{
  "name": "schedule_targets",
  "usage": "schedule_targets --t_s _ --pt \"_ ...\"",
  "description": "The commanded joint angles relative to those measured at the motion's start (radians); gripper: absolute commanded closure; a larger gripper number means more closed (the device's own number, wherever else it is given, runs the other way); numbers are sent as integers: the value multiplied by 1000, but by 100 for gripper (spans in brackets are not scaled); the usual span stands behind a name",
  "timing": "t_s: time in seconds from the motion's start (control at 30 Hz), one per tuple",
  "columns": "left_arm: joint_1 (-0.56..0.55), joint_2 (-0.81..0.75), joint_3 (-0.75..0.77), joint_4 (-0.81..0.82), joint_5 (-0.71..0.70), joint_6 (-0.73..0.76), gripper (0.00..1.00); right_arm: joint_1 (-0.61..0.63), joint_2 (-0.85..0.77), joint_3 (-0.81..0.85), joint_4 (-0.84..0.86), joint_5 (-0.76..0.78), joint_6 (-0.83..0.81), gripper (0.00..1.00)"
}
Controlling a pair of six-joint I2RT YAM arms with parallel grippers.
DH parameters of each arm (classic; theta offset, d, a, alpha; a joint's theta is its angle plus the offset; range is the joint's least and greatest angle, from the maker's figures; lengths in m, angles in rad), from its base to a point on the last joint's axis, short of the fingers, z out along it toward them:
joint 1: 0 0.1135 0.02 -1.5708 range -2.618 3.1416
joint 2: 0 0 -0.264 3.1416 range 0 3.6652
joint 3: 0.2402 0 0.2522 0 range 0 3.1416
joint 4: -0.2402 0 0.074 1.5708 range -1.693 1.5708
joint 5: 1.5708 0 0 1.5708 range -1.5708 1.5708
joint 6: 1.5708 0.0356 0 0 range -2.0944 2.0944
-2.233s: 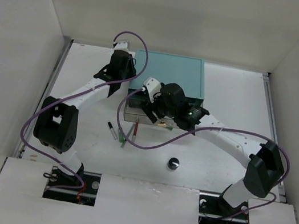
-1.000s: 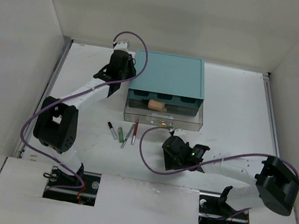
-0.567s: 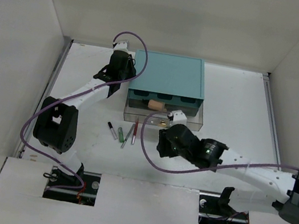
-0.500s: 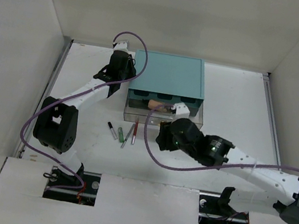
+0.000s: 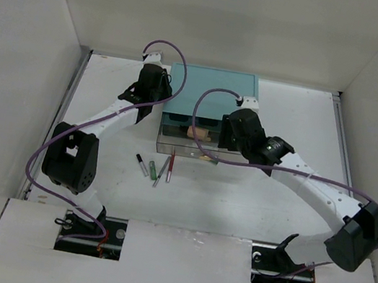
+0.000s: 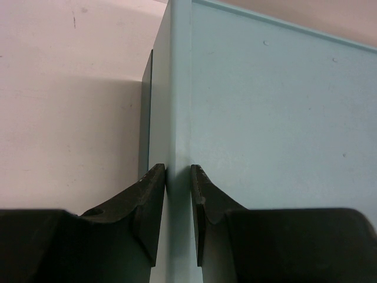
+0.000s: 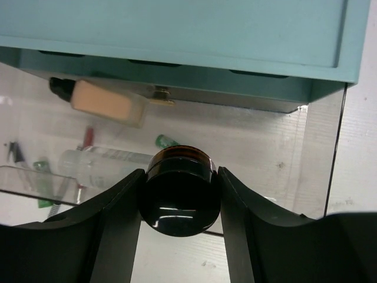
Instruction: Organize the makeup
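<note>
In the right gripper (image 7: 179, 177), half spread and clamped on both sides of it: the small black pot (image 7: 178, 203). Hanging over the clear drawer (image 7: 283, 153), which is pulled out of the teal box (image 7: 177, 29). Already lying inside that drawer, toward its left: the beige block (image 7: 107, 102), and near it what looks like a short green tip, too small to name for sure.

Over at the box's far left corner: the left gripper (image 6: 178, 177), pressed nearly together on the thin edge of the box wall, apparently bracing it against sliding.

Out on the table (image 5: 289, 115), in front of the drawer and well apart from both grippers: the black-and-white tube (image 5: 141, 164), the green stick (image 5: 151, 171), the grey-green pencil (image 5: 161, 171) and the red pencil (image 5: 171, 165), lying close side by side.

Judged as the placing step for the pot: carried over the drawer, not yet let go. Next, probably: lowering close to the drawer floor, onto a bare patch right of the block, then spreading the fingers and lifting straight up, clear of the front lip. After that, presumably back to the table for the four loose pieces.
</note>
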Motion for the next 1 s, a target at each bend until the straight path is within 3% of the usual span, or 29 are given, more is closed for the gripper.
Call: schedule_targets --t_s 0.0,0.17,0.23,0.27,0.37,0.53,0.7,0.97 --pt "-13 19 -51 -190 -8 34 89 -11 9 30 22 22 -13 45" --pt "-17 14 -52 -190 -8 34 89 -10 -19 33 13 27 -12 21" --pt "-19 10 -52 -190 -8 34 89 -8 -51 30 4 28 -10 19" --pt "-19 10 -52 -190 -8 34 89 -5 -72 24 1 24 -10 24" --pt "-20 7 -52 -190 -8 34 89 58 -143 -27 7 -8 -27 59" --pt "-20 7 -55 -190 -8 34 90 249 -201 -163 10 -87 -30 83" --pt "-20 10 -55 -190 -8 34 90 302 -111 -202 -7 -67 62 89" --pt "-28 16 -54 -190 -8 45 90 216 157 22 27 148 8 90"
